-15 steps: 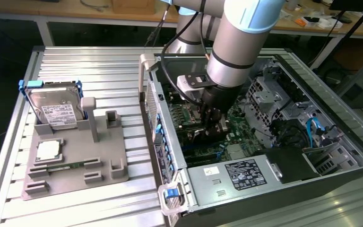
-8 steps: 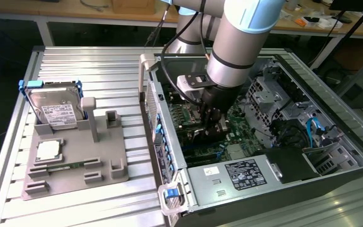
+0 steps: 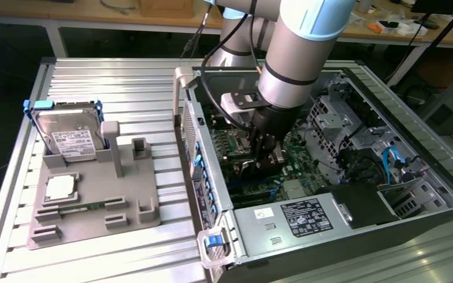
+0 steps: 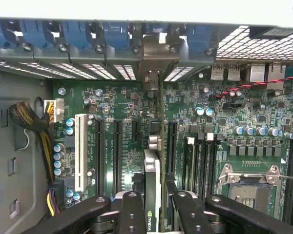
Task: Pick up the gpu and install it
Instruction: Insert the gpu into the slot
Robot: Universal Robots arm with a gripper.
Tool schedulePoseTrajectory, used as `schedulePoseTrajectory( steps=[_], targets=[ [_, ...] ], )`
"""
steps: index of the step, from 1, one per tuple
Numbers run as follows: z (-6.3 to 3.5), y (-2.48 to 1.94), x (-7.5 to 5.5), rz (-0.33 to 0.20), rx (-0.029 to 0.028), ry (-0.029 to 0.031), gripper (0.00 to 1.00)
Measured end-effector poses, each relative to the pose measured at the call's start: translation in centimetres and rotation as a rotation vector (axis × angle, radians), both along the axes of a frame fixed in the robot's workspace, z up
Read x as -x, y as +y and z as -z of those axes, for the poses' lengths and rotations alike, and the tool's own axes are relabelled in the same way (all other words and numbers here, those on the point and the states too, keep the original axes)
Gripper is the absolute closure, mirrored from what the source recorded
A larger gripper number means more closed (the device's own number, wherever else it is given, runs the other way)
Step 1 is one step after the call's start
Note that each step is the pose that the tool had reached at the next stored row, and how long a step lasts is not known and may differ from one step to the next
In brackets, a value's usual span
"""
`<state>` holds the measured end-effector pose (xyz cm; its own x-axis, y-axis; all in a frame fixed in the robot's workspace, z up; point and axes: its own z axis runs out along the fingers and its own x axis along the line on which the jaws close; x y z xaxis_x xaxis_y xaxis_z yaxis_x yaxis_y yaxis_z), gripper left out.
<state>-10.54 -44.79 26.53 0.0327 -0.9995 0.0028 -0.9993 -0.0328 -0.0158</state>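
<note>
The gpu (image 4: 152, 168) shows edge-on in the wrist view as a thin dark card with a silvery edge, hanging just above the green motherboard (image 4: 127, 102) between long black expansion slots (image 4: 118, 156). My gripper (image 4: 153, 183) is shut on it, one black finger on each face. In the exterior view my gripper (image 3: 263, 158) reaches down inside the open computer case (image 3: 210, 194), over the motherboard, with the dark card (image 3: 250, 166) at its tips. Whether the card's lower edge touches a slot is hidden.
A grey fixture tray (image 3: 92, 221) on the exterior view's left holds a silver hard drive in a blue frame (image 3: 68, 138), a processor (image 3: 59, 187) and a small green memory stick (image 3: 81, 207). Inside the case are a white slot (image 4: 80, 151), a processor socket (image 4: 251, 183), cable bundles (image 4: 31, 122) and a power supply (image 3: 305, 218).
</note>
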Motion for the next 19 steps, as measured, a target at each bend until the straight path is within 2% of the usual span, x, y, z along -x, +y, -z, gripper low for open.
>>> schedulePoseTrajectory(
  steps=[19],
  targets=[
    [-0.09,0.00,-0.02,0.003,0.0000,0.0000,0.73]
  ],
)
